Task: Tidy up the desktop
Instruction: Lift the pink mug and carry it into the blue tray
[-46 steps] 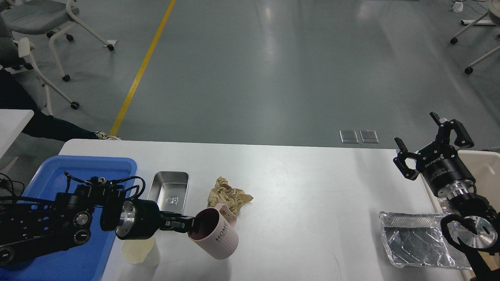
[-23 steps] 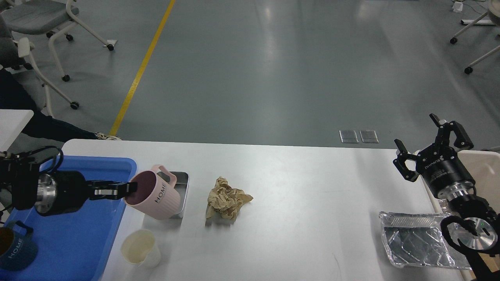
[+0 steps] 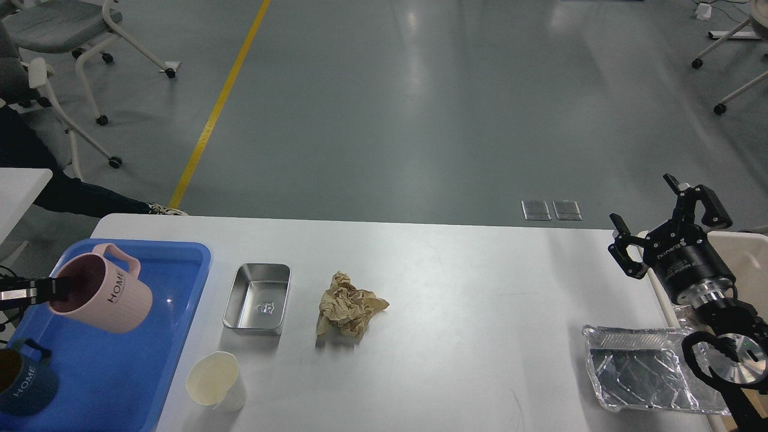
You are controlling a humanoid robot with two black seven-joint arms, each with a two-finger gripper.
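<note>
My left gripper (image 3: pixel 57 289) pinches the rim of the pink mug (image 3: pixel 102 292), one finger inside the mouth and one outside. The mug hangs tilted just ahead of my fingertips, mouth toward me, handle up, above the blue tray (image 3: pixel 150 336). The relation that matters is straight down: the tray floor lies directly beneath the mug, so I judge the coming move to be a lowering and levelling, not a sideways carry. A dark blue mug (image 3: pixel 24 381) sits on the tray nearer to me than the pink one, below my gripper, and I should set down clear of it.

The desktop (image 3: pixel 468 288) stretches away to my right, holding a metal tin (image 3: pixel 257 298), crumpled brown paper (image 3: pixel 349 304) and a cream cup (image 3: pixel 216 381).

My right gripper (image 3: pixel 671 228) hovers with fingers spread, empty, far off beyond the foil tray (image 3: pixel 636 375).
</note>
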